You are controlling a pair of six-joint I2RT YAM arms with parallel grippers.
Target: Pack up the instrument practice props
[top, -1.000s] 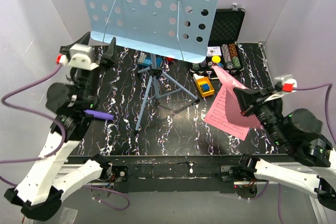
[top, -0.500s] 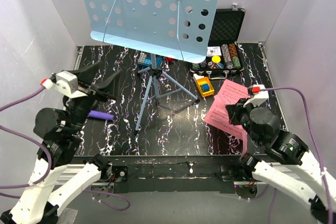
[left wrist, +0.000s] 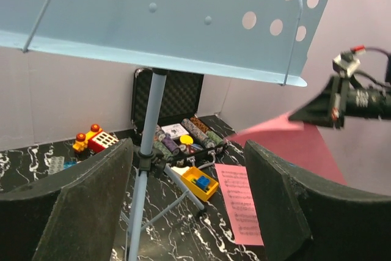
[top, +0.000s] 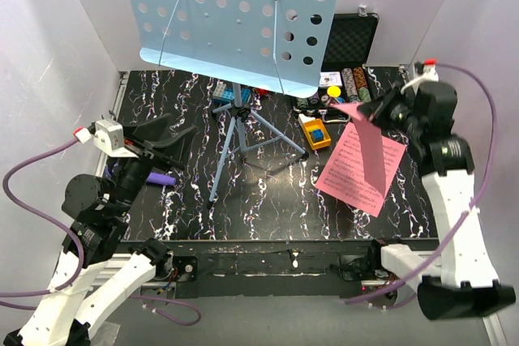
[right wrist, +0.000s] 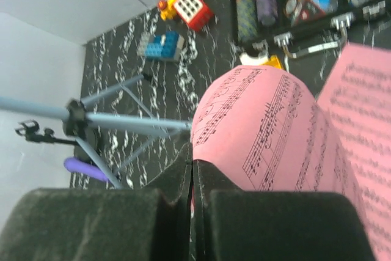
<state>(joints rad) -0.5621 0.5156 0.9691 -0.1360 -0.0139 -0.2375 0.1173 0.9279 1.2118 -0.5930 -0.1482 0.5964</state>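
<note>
The light-blue perforated music stand (top: 235, 14) stands on its tripod (top: 239, 139) at the table's middle back. My right gripper (top: 376, 113) is shut on the edge of one pink sheet-music page (top: 369, 143), which hangs curled above a second pink page (top: 357, 180) lying flat on the table. The right wrist view shows the jaws (right wrist: 192, 166) pinching the page (right wrist: 256, 114). My left gripper (top: 174, 142) is wide open and empty, raised over the table's left side. The purple microphone (top: 160, 177) lies below it, partly hidden. The black mic stand does not show clearly.
An open black case of poker chips (top: 347, 79) sits at the back right. A yellow box with a blue brick (top: 315, 133) lies beside the tripod. A red and yellow toy (right wrist: 186, 4) and blue bricks (top: 231, 93) lie behind the stand. White walls close both sides.
My right arm moved lower and slightly toward the back, still holding one pink page above the other. My left gripper drew back toward the near left.
</note>
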